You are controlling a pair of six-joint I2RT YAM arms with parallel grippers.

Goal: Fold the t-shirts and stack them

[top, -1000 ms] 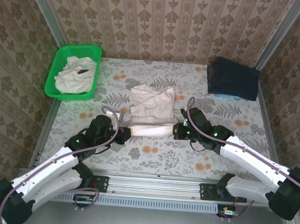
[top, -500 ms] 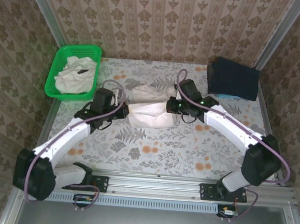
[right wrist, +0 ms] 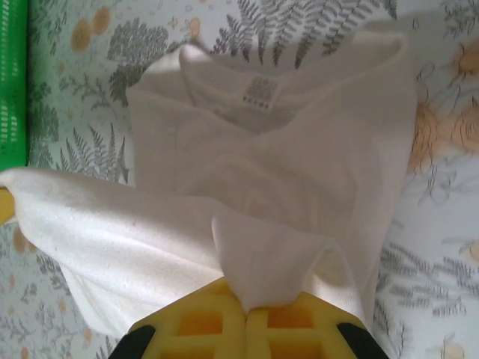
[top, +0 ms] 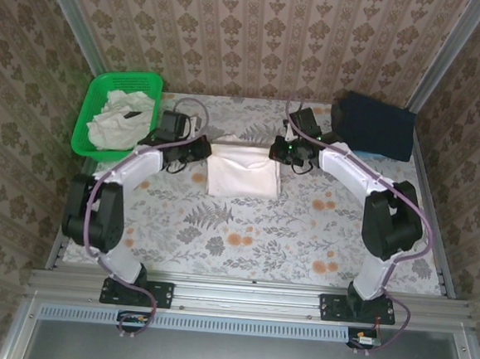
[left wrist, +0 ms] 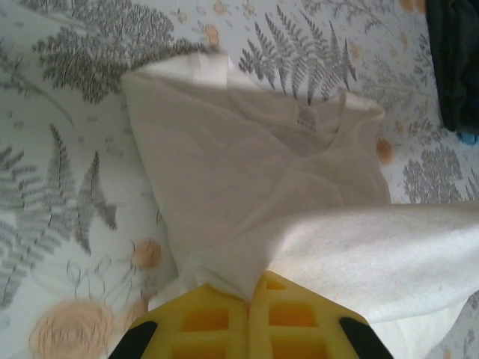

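An off-white t-shirt [top: 240, 178] lies mid-table, its near half lifted and carried over its far half. My left gripper [top: 206, 149] is shut on the shirt's left corner and my right gripper [top: 274, 153] is shut on the right corner. In the left wrist view the yellow fingers [left wrist: 217, 318] pinch a fold of the t-shirt [left wrist: 224, 164]. The right wrist view shows that gripper [right wrist: 245, 307] closed on a bunch of the t-shirt [right wrist: 284, 149], with the neck label [right wrist: 258, 91] beyond. More crumpled t-shirts [top: 116, 121] lie in the basket.
A green mesh basket [top: 128, 77] stands at the far left; its wall [right wrist: 11, 75] shows in the right wrist view. A dark folded cloth [top: 372, 123] sits at the far right corner, also seen as a dark edge [left wrist: 453, 60]. Patterned walls enclose the table.
Both arms have stretched away from the near edge toward the far side, carrying the shirt's near edge up and over the rest of it. Both grips have held.
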